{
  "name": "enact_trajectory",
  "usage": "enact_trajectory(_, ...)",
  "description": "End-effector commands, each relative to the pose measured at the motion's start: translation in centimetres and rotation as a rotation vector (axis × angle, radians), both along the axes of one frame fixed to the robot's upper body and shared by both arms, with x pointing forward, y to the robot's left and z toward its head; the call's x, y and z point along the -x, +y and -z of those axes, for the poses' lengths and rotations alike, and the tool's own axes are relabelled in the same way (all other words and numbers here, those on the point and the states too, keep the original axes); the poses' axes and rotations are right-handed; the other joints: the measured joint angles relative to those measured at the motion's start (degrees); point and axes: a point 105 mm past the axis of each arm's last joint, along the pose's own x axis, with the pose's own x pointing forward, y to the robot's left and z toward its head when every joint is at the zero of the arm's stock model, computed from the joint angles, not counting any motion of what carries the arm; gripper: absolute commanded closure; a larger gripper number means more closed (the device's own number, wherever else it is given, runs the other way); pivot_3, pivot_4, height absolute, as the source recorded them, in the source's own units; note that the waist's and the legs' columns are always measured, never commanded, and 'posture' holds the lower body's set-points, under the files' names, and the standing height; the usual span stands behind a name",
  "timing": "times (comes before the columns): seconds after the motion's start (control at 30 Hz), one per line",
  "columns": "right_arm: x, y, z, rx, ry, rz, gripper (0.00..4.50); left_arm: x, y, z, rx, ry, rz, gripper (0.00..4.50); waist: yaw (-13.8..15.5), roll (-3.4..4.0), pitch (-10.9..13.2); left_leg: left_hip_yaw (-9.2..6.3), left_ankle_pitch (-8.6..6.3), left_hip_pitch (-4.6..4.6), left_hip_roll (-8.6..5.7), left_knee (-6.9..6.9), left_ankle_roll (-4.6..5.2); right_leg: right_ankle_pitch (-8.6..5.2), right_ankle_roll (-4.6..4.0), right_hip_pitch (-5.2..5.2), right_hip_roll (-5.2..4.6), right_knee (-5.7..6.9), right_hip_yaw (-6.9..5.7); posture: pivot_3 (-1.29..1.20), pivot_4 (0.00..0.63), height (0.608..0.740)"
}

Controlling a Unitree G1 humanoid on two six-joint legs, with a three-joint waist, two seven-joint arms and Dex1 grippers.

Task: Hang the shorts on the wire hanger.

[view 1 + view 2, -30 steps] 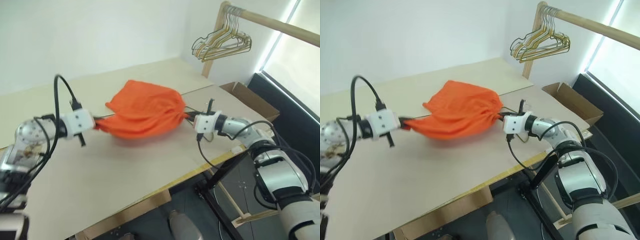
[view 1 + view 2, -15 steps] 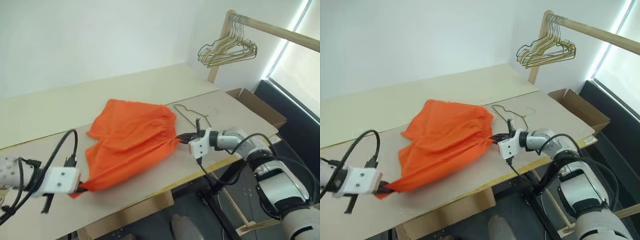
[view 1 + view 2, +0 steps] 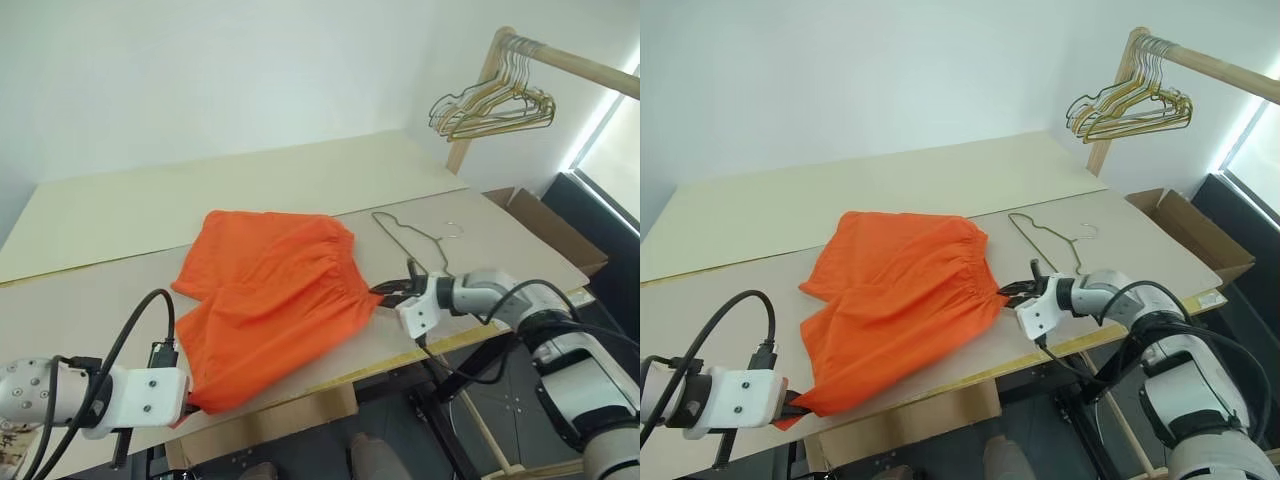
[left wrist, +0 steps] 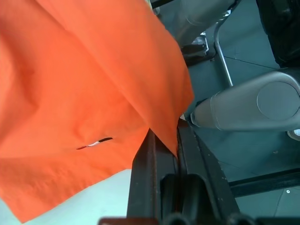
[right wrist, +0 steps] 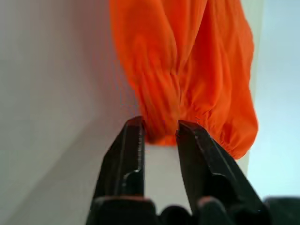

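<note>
**Shorts laid out, hanger untouched**

Far left, at the near edge of the table: finding the left gripper right at a leg hem of the shorts, with the hem corner draped over it in the wrist view. Still clamped on the cloth.

Mid-table: seeing the shorts spread mostly flat, legs toward the left gripper and gathered waistband toward the right. Appears to have one leg corner reaching past the near edge.

Just right of the waistband: finding the right gripper with jaws apart, a bunched bit of waistband at the tips and bare table showing in the gap. Looks loose, not pinched.

Further right and back: noting the hanger flat on the table, near the waistband but apart from it. Up at far right, spare hangers on a rail, no part of the job.

Judging the step: setting the shorts down flat, ahead of any work with the hanger. Hanging itself not begun.

Next, likely: clear both grippers of the cloth, then go for the hanger with the right gripper, the nearer one. Calls for a fine pinch on thin wire lying flush on the board, hard to get under. After that, needs the shorts fed over the bottom bar, lifting the cloth with the left gripper while holding the hanger steady. Worth watching that the overhanging leg does not drag the shorts off the edge.
</note>
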Motion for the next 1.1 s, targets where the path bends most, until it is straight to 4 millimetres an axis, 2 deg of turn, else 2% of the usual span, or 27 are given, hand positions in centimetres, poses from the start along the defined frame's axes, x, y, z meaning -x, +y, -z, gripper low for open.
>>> enact_trajectory(0.03, 0.4, 0.2, -1.3, -0.033, -0.030, -0.030, 1.84, 0.5, -0.3, -0.5, 0.012, 0.022, 0.045, 3.18, 0.0, 0.01, 0.0, 0.01, 0.00, 0.01, 0.02, 0.00, 0.00, 0.01, -0.01, 0.00, 0.01, 0.00, 0.00, -0.15, 0.030, 0.740)
enact_trajectory(0.2, 1.2, -0.8, -2.2, -0.059, -0.032, 0.003, 0.06, 1.5, 0.7, -2.4, 0.059, 0.089, 0.065, 1.51, 0.1, 0.03, 0.0, 0.05, -0.01, 0.00, 0.11, 0.00, 0.02, 0.01, -0.10, 0.01, 0.06, -0.04, 0.01, -0.15, 0.037, 0.740)
enact_trajectory(0.33, 2.1, -2.7, -3.8, -0.111, 0.012, 0.106, 0.00, -0.4, 1.2, -5.4, 0.201, 0.006, -0.015, 0.15, 1.7, 0.11, 0.1, 0.03, -0.02, -0.02, 0.10, 0.01, 0.04, 0.00, -0.10, 0.04, 0.04, -0.08, -0.04, -0.13, 0.046, 0.740)
enact_trajectory(0.37, 2.3, -3.1, -4.3, -0.146, 0.052, 0.156, 0.00, -1.0, 1.0, -6.1, 0.252, -0.011, -0.032, 0.02, 2.2, 0.14, 0.1, 0.03, -0.03, -0.02, 0.10, 0.01, 0.05, -0.01, -0.10, 0.04, 0.04, -0.09, -0.06, -0.12, 0.048, 0.740)
enact_trajectory(0.53, 2.5, -4.3, -6.7, -0.348, 0.263, 0.432, 0.00, -3.5, -1.2, -9.2, 0.529, -0.076, -0.101, 0.02, 3.5, 0.20, 0.1, 0.03, -0.04, -0.02, 0.19, 0.02, 0.07, 0.00, -0.09, 0.10, 0.06, -0.09, -0.07, -0.13, 0.045, 0.740)
enact_trajectory(0.63, 2.2, -4.8, -7.3, -0.428, 0.383, 0.609, 0.00, -4.7, -2.4, -10.2, 0.636, -0.092, -0.126, 0.02, 4.2, 0.22, 0.1, 0.03, -0.04, -0.06, 0.19, 0.03, 0.06, 0.01, -0.09, 0.06, 0.06, -0.08, -0.07, -0.13, 0.042, 0.740)
enact_trajectory(0.77, 0.1, -6.8, -7.8, -0.575, 0.483, 0.961, 0.00, -6.6, -4.7, -11.1, 0.784, -0.097, -0.130, 0.02, 5.2, 0.23, 0.1, 0.03, -0.05, -0.15, 0.17, 0.06, 0.05, 0.03, -0.09, -0.05, 0.07, -0.07, -0.08, -0.14, 0.035, 0.740)
enact_trajectory(0.83, -1.2, -9.1, -7.0, -0.590, 0.505, 1.230, 0.00, -7.7, -6.2, -11.4, 0.859, -0.091, -0.132, 0.02, 5.4, 0.23, 0.1, 0.03, -0.05, -0.19, 0.14, 0.06, 0.04, 0.05, -0.10, -0.08, 0.06, -0.08, -0.08, -0.15, 0.033, 0.740)
enact_trajectory(0.9, -1.5, -10.5, -6.5, -0.592, 0.516, 1.387, 0.00, -8.1, -7.2, -11.6, 0.888, -0.072, -0.116, 0.02, 5.6, 0.23, 0.1, 0.03, -0.05, -0.26, 0.09, 0.07, 0.04, 0.07, -0.11, -0.14, 0.04, -0.08, -0.08, -0.16, 0.033, 0.740)
enact_trajectory(1.1, -1.8, -13.1, -4.7, -0.629, 0.600, 1.722, 0.00, -9.9, -9.1, -11.9, 0.890, -0.054, -0.110, 0.02, 5.9, 0.23, 0.1, 0.07, -0.07, -0.47, 0.05, 0.07, 0.02, 0.07, -0.11, -0.29, 0.05, -0.17, -0.05, -0.17, 0.037, 0.740)
